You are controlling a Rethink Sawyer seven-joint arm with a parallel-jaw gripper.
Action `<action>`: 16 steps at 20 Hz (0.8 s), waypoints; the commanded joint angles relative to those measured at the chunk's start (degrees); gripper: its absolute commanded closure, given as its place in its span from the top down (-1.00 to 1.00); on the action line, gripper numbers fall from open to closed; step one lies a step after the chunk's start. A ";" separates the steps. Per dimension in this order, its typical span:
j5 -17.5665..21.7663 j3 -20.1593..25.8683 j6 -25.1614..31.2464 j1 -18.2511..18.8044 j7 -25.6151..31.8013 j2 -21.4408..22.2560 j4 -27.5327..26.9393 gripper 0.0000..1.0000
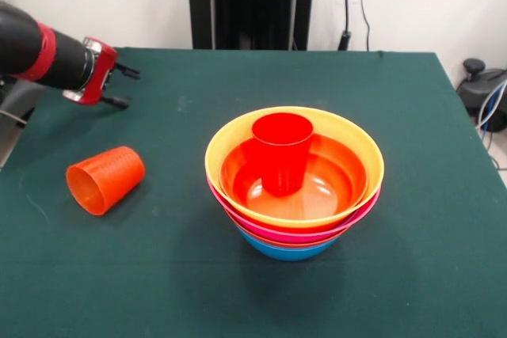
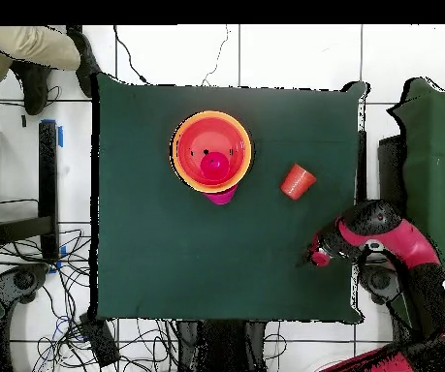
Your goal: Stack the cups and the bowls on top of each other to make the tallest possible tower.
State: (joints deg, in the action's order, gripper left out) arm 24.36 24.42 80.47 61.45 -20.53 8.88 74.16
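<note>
The tower [image 1: 295,195] stands right of the table's middle: nested large bowls with the yellow-orange rim [image 1: 230,136] uppermost, a red bowl [image 1: 337,180] inside it, a pink rim [image 1: 352,223] below and the blue bowl [image 1: 289,251] lowest. The red cup [image 1: 282,152] stands upright at its centre. The orange ribbed cup [image 1: 104,180] lies on its side at the left, mouth toward the camera. My gripper [image 1: 123,87] hovers open and empty at the far left, behind the orange cup. In the overhead view the tower [image 2: 211,150], orange cup [image 2: 298,181] and gripper [image 2: 315,257] also show. No small bowls show.
The green table [image 1: 238,77] runs to its edges on all sides. The black pedestal [image 1: 252,1] stands at the far side. A person's legs [image 2: 32,46] show at the overhead view's top left, off the table.
</note>
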 commanded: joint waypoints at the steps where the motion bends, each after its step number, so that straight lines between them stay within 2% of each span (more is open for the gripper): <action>1: 11.44 14.43 -46.86 13.51 15.56 -0.23 19.41 1.00; 4: 15.02 15.32 -50.43 13.79 9.27 1.62 19.76 1.00; 7: 19.83 12.43 -53.91 10.42 -0.74 4.93 18.22 1.00; 9: 22.00 10.40 -54.24 7.84 -4.60 6.22 16.89 1.00; 10: 20.99 12.18 -52.79 9.04 -1.63 5.25 17.12 1.00; 13: 15.75 21.57 -48.40 18.25 14.02 -1.58 19.46 1.00; 16: 12.76 28.66 -42.99 25.32 26.61 -9.84 20.32 1.00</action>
State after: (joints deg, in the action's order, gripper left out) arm 35.93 38.43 45.23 78.10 -20.42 14.43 96.79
